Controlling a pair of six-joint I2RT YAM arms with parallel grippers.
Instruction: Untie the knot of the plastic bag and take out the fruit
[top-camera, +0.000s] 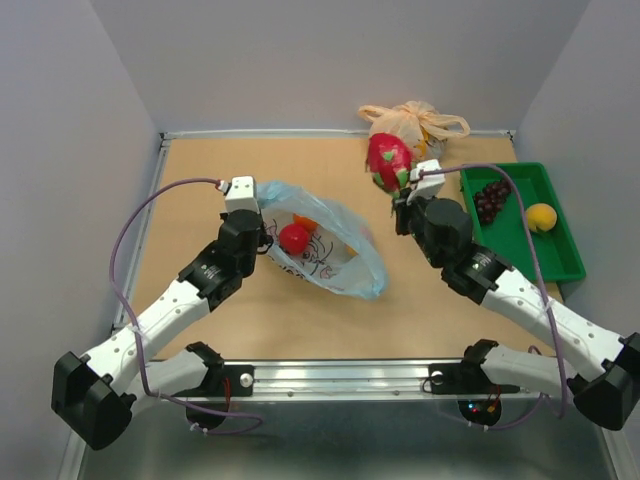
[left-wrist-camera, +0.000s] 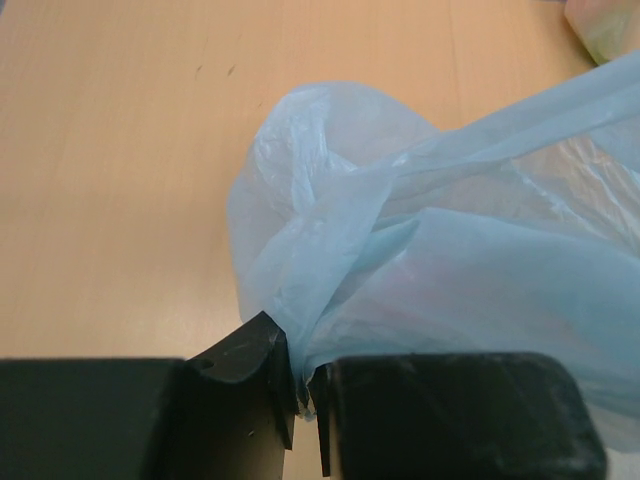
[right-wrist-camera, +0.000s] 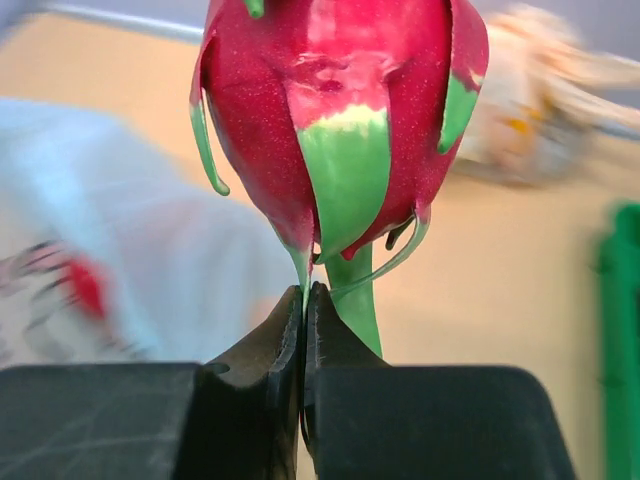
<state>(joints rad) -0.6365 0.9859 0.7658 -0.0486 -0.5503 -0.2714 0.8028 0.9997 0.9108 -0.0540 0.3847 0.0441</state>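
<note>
Our left gripper (left-wrist-camera: 305, 395) pinches the blue bag (top-camera: 350, 262) at its rim, jaws almost together; the bag lies on the table (top-camera: 420, 310). Our right gripper (right-wrist-camera: 304, 300) clamps a leaf of the dragon fruit (right-wrist-camera: 340, 110), near the green tray (top-camera: 520, 250).

- Plastic bag (left-wrist-camera: 420, 260): thin translucent light blue film, crinkled, soft sheen.
- Dragon fruit (right-wrist-camera: 330, 110): glossy pink-red skin, finely speckled; smooth green tips.
- Counter (top-camera: 420, 320): matt pale wood-look board.
- Tray (top-camera: 555, 250), right edge: smooth green plastic.
- Left gripper (left-wrist-camera: 305, 385): matt black plastic.
</note>
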